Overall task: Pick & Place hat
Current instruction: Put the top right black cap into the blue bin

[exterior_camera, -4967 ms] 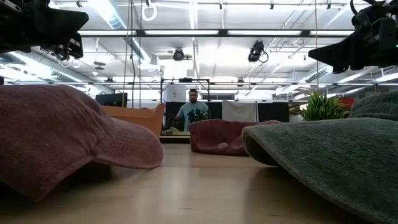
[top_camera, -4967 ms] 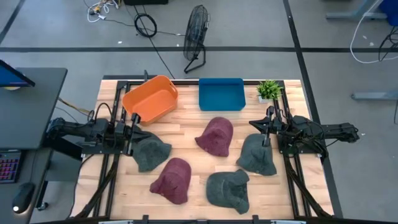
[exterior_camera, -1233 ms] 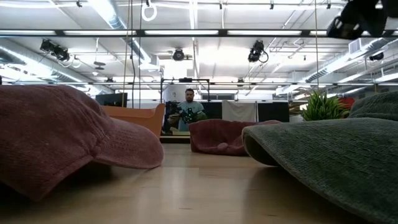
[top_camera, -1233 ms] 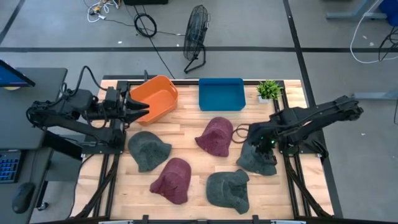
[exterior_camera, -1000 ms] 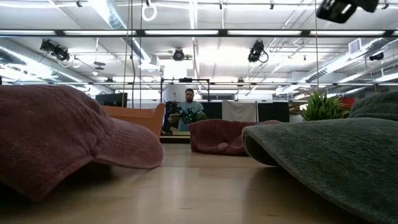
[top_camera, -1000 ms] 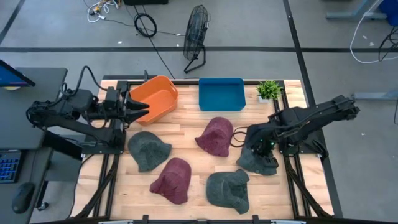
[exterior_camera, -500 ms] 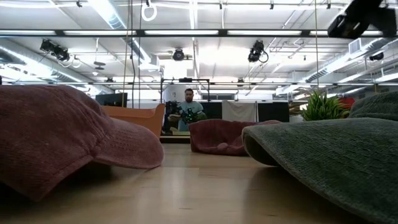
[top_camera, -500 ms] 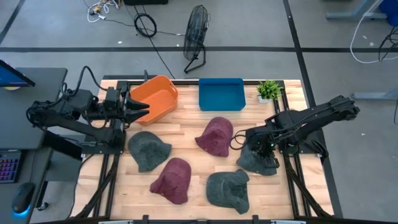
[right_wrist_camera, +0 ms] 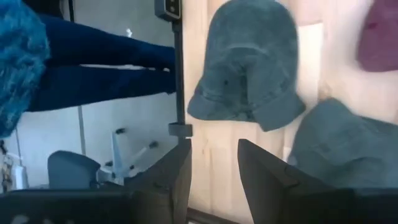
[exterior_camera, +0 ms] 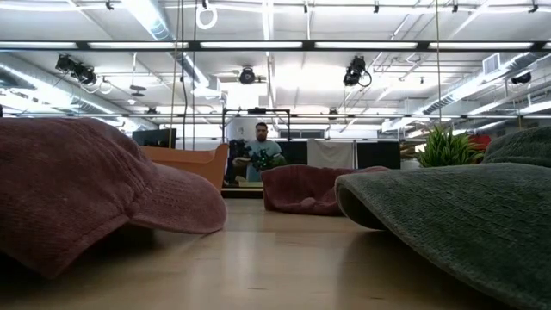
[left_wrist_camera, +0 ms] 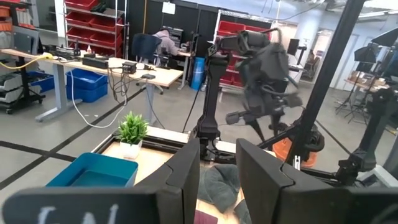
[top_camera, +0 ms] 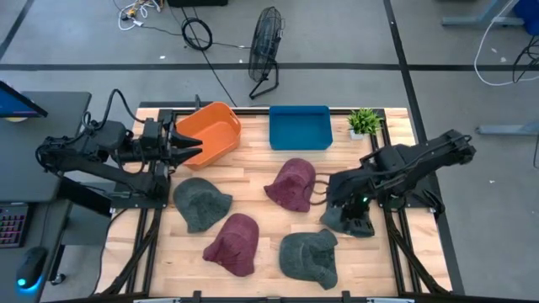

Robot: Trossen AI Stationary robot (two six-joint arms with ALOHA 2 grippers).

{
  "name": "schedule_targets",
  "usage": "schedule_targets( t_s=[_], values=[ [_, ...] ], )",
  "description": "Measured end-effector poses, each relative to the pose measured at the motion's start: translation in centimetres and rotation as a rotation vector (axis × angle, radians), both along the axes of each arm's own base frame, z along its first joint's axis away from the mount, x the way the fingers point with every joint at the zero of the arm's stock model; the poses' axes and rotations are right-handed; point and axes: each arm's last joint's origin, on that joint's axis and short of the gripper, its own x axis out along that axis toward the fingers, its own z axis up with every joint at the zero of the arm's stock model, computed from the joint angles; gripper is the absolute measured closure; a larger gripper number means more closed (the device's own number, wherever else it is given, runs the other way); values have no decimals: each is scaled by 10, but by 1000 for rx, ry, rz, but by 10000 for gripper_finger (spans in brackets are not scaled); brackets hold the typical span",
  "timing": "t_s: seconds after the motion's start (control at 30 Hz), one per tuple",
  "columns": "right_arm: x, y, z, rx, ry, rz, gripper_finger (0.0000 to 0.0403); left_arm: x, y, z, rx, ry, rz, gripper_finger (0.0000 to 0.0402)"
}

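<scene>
While right gripper (top_camera: 337, 195) hovers over grey hat (top_camera: 347, 210), fingers (right_wrist_camera: 266, 177) parted

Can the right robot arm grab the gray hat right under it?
Probably yes. The right gripper hangs open at the gray hat on the table's right side, and nothing lies on top of the hat.

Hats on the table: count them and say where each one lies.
5. Grey hat at left, maroon hat front left, maroon hat mid-table, grey hat front right, and grey hat at right, partly under the right gripper. None seems hidden.
</scene>
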Motion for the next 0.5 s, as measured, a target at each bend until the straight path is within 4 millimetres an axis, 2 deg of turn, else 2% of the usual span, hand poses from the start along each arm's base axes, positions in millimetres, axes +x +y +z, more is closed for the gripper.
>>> schedule_targets(
  t_s=[0.13, 0.27, 0.5],
  values=[
    [14, 11, -18, -53, 55, 67, 268, 0, 0, 0, 1, 0, 0, 292],
    [24, 13, -40, -200, 118, 128, 268, 0, 0, 0, 3, 0, 0, 292],
    [39, 13, -58, -294, 134, 203, 268, 0, 0, 0, 0, 0, 1, 292]
  ],
)
